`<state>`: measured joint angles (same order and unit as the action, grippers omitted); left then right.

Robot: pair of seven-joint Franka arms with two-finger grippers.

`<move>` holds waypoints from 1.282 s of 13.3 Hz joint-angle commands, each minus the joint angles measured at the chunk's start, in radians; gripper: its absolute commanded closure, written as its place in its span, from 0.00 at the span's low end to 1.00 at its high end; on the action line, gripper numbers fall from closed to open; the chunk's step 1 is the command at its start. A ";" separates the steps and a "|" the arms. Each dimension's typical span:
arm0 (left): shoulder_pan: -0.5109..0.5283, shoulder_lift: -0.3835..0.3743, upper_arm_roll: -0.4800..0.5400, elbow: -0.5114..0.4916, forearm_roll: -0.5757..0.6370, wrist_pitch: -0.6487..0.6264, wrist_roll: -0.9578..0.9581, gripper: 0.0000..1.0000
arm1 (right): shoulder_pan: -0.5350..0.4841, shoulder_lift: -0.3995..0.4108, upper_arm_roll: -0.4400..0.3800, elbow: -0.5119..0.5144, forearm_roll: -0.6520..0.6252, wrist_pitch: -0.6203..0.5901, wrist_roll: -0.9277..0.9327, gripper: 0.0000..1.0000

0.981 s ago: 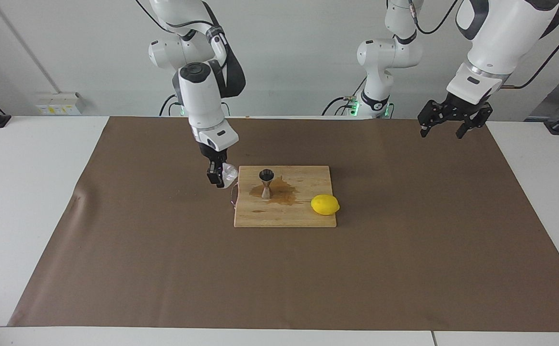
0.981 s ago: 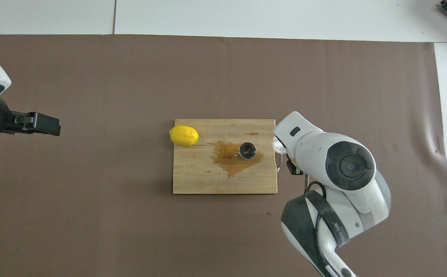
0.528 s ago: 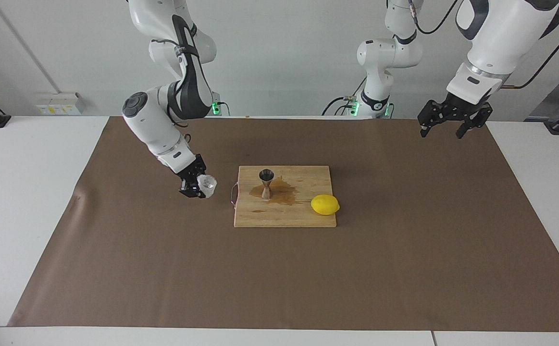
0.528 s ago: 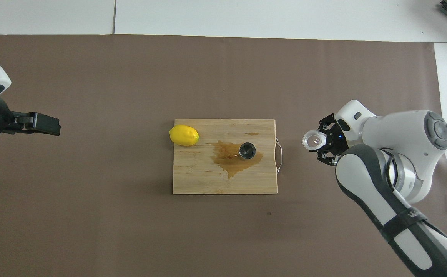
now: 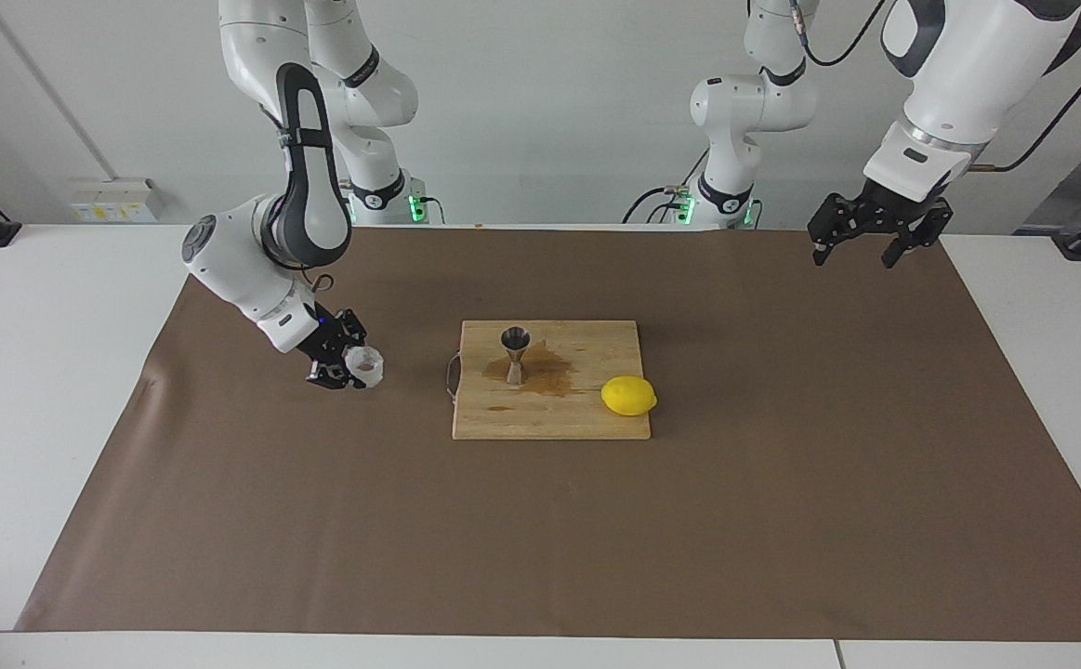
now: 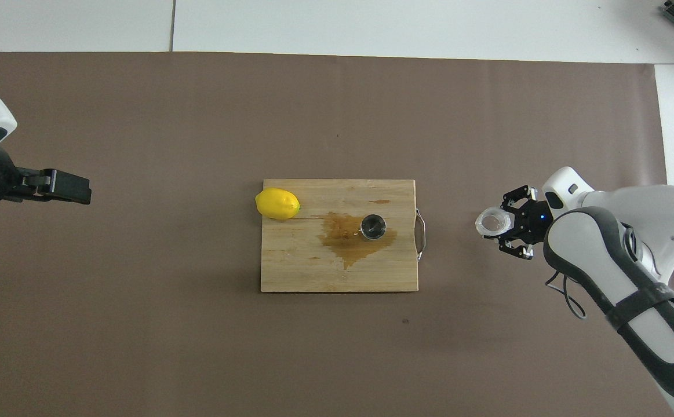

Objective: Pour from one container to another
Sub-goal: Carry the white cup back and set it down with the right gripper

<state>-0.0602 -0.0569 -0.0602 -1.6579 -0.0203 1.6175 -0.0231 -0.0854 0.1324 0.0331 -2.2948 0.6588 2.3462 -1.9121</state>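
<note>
Your right gripper [image 5: 347, 364] is clamped on the glass cup [image 5: 368, 366], which sits upright and low over the brown mat [image 5: 782, 483], toward the right arm's end of the table and well apart from the cutting board [image 5: 586, 418]; whether the cup touches the mat cannot be told. In the overhead view the cup [image 6: 492, 222] shows its open mouth upward, with the gripper [image 6: 510, 229] closed around it from the side. The steel jigger [image 5: 514, 354] stands upright on the board, in a brown wet stain [image 5: 554, 372] spread across the wood. A lemon [image 5: 628, 396] lies on the board at the edge toward the left arm's end. Your left gripper [image 5: 870, 243] waits raised over the mat at its own end of the table, fingers spread apart and holding nothing.
</note>
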 commanded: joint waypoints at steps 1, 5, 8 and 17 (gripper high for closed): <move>0.002 -0.017 0.002 -0.020 0.005 0.015 0.005 0.00 | -0.039 0.010 0.013 -0.012 0.042 0.004 -0.061 0.86; 0.002 -0.017 0.002 -0.022 0.005 0.015 0.005 0.00 | -0.060 0.009 0.011 -0.009 0.041 -0.016 -0.064 0.00; 0.002 -0.017 0.002 -0.022 0.005 0.015 0.005 0.00 | -0.060 -0.029 0.010 0.005 0.035 -0.025 -0.035 0.00; 0.002 -0.017 0.002 -0.020 0.005 0.015 0.005 0.00 | -0.042 -0.229 0.017 0.043 -0.320 -0.197 0.685 0.00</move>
<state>-0.0603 -0.0569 -0.0602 -1.6579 -0.0203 1.6175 -0.0231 -0.1286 -0.0294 0.0339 -2.2682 0.4658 2.1943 -1.4429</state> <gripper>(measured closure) 0.000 0.000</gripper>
